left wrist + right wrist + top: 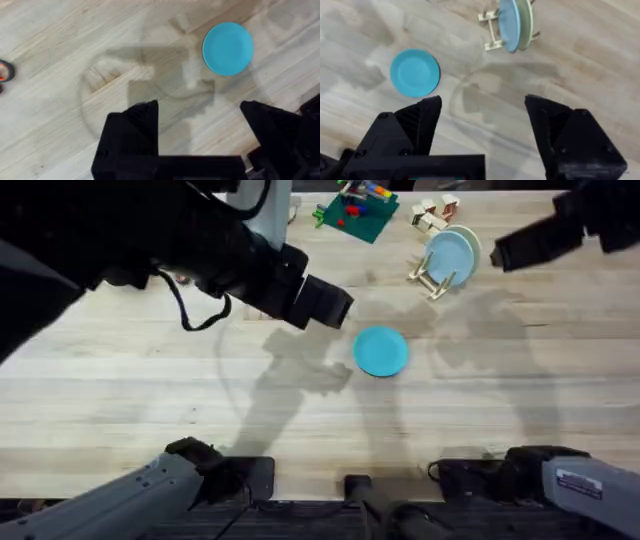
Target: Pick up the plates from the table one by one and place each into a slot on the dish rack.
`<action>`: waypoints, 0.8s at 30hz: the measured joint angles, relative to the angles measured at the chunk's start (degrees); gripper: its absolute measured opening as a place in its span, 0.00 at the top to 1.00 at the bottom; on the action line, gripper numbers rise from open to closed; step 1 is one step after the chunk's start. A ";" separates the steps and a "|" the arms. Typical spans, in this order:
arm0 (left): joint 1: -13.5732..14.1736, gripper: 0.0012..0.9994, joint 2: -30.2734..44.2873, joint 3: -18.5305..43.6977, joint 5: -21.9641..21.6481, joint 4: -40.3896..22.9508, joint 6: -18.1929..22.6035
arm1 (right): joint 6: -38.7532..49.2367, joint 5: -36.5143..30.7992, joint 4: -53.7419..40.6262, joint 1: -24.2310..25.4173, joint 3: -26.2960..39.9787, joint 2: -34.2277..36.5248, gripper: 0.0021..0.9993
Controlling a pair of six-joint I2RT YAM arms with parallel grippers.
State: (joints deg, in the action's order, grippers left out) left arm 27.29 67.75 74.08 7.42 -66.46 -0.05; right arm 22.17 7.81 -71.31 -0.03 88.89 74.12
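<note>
A: On the table [120, 400], what is the biggest thing you see?

B: The table itself. It is made of pale wood planks, and dark shadows of the arms lie across its middle.

A: And the arms?

B: There are 2. The left arm [150, 240] is big, dark and blurry, and it reaches in from the far left side. Its left gripper [200, 130] hangs above bare wood with its fingers spread wide apart, and nothing is between them. The right arm [560, 230] comes in at the far right corner. The right gripper [482, 130] is up in the air too, with its fingers also wide apart and holding nothing.

A: Where is the rack?

B: The rack [432, 278] stands at the far right part of the table, close to the tip of the right arm. It holds 2 plates up on their edges. One is the pale blue plate [450, 255], and right behind it is a pale green plate [525, 22].

A: Is there another plate?

B: Yes, 1 turquoise plate [381, 350] lies flat near the middle of the table. It is well apart from the rack, and nothing touches it. The left gripper is near it.

A: Anything smaller?

B: A green board [355, 215] with little toy bricks on it sits at the far edge. A few small blocks [435, 212] lie between it and the rack.
</note>
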 joint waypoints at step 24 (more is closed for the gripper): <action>-0.50 0.96 0.94 0.00 7.96 2.50 0.87 | -6.95 0.20 -0.06 0.00 -19.31 -14.18 0.00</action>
State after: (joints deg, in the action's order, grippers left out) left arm 26.79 68.69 74.08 15.38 -63.96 0.81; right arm 15.22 8.01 -71.37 -0.03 69.58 59.94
